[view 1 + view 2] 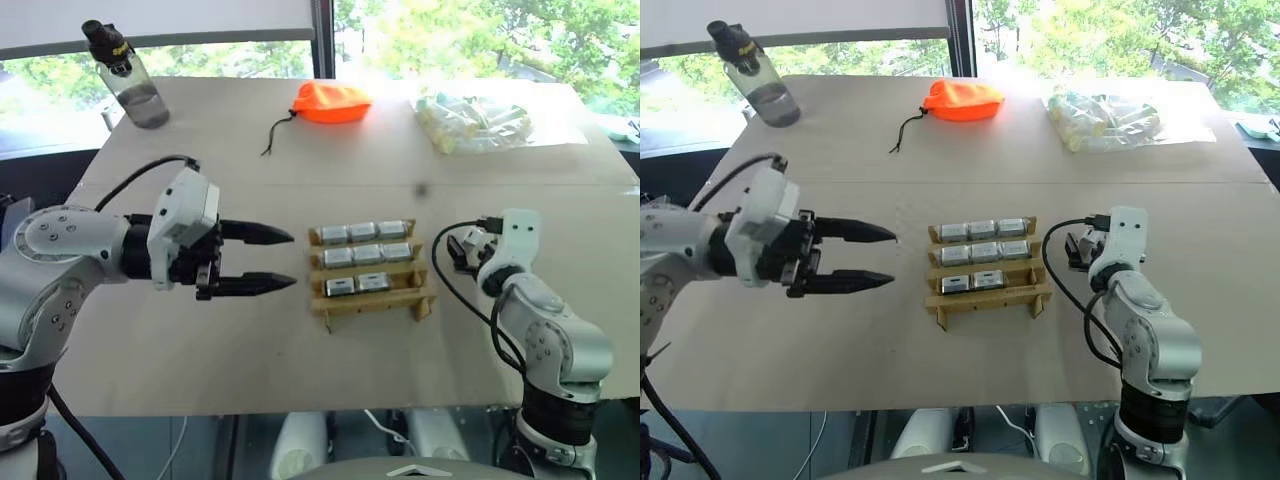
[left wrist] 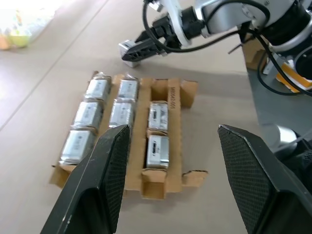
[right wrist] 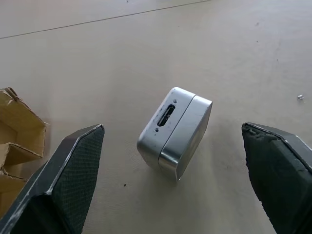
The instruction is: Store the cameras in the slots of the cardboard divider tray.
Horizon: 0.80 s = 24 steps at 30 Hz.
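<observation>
near row of cardboard divider tray (image 1: 425, 301) has right slot vacant; eight cameras (image 1: 362, 255) fill other slots. my right gripper (image 3: 173, 180) spread wide, straddling last camera (image 3: 174, 132) loose on table (image 1: 250, 350) just right of tray. step in hand: final pick. next: lower, pinch, carry left to vacant slot. my left gripper (image 1: 282, 260) hovers left of tray, fingers apart, holding nothing.

Bright daylight thru windows (image 1: 250, 55) behind the counter (image 1: 200, 330); far edge washed out w/ glare. Soft shadows only, e.g. under the cardboard divider tray (image 1: 372, 300). Head views sharp. Wrist views: tool fingers (image 3: 73, 175) close to lens, slightly soft; background mildly blurred.
</observation>
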{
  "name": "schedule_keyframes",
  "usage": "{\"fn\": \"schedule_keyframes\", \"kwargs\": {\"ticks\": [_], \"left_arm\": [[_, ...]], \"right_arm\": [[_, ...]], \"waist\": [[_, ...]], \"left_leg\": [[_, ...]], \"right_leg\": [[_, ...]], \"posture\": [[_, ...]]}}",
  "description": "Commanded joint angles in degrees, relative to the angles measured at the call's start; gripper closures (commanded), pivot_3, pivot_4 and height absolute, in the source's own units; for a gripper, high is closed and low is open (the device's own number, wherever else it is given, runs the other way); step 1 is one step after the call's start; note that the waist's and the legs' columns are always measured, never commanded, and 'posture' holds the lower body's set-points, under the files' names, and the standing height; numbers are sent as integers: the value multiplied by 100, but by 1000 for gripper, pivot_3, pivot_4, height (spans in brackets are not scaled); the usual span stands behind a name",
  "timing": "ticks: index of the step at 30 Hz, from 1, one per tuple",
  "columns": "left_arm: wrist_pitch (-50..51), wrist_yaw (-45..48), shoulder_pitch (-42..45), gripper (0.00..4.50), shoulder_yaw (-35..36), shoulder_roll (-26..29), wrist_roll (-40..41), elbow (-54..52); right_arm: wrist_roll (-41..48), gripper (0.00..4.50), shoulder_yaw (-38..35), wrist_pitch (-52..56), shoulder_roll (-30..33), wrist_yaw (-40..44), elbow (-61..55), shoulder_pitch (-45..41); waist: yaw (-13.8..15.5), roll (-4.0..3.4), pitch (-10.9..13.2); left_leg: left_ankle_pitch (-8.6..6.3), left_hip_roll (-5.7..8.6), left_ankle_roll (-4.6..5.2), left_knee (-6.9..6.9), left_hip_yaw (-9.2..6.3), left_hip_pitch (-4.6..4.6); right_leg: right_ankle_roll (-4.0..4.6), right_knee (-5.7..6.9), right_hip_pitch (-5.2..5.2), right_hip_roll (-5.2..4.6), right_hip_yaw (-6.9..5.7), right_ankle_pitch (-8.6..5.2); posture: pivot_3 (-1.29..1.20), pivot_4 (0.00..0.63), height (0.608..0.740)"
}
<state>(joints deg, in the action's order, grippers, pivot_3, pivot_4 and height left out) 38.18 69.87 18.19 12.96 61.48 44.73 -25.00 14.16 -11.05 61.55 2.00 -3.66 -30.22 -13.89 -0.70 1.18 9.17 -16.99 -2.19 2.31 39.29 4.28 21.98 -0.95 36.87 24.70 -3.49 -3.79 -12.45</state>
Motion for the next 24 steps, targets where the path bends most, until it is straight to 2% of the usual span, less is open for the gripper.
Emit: {"fn": "schedule_keyframes", "kwargs": {"ticks": [1, 4, 10, 13, 20, 24], "left_arm": [[38, -152, 111, 1533, 48, 3, -6, -3], [239, -578, 251, 1533, -21, -89, -44, -24], [295, -1127, 382, 1533, -170, -223, -367, -37], [275, -1137, 374, 1533, -193, -229, -411, -25], [282, -1029, 343, 1533, -143, -249, -338, -60], [280, -1001, 327, 1533, -128, -252, -332, -65]], "right_arm": [[-58, 42, 29, -242, -9, -42, -42, -68], [-75, 42, 80, -309, -18, -43, -12, -58], [-105, 2685, 158, -361, -60, -58, -5, -61], [-119, 3766, 181, -371, -59, -51, -1, -61], [-200, 3817, 249, -412, 113, 46, -31, -41], [-244, 3817, 353, -493, 506, 325, -66, -49]], "waist": [[-4, 0, 0], [1, 0, 0], [-2, 1, 0], [-3, 0, 0], [-4, 0, 0], [-2, 0, 0]], "left_leg": [[0, 0, 0, -1, 0, 0], [0, 0, 0, -2, -1, 0], [0, 1, 0, -1, 0, 0], [0, 0, 0, -3, -1, 0], [0, 0, 0, -3, 0, 0], [0, 1, 0, -3, 0, 1]], "right_leg": [[0, 0, 0, 0, 0, 0], [0, 0, 0, 0, -1, 0], [0, 0, 0, 0, 0, 0], [0, 0, 0, 0, 0, 0], [0, 0, 0, -1, 0, 0], [0, 0, 0, -1, -1, 0]], "posture": [[0, 150, 726], [0, 150, 726], [0, 150, 726], [0, 150, 726], [0, 150, 726], [0, 150, 726]]}}
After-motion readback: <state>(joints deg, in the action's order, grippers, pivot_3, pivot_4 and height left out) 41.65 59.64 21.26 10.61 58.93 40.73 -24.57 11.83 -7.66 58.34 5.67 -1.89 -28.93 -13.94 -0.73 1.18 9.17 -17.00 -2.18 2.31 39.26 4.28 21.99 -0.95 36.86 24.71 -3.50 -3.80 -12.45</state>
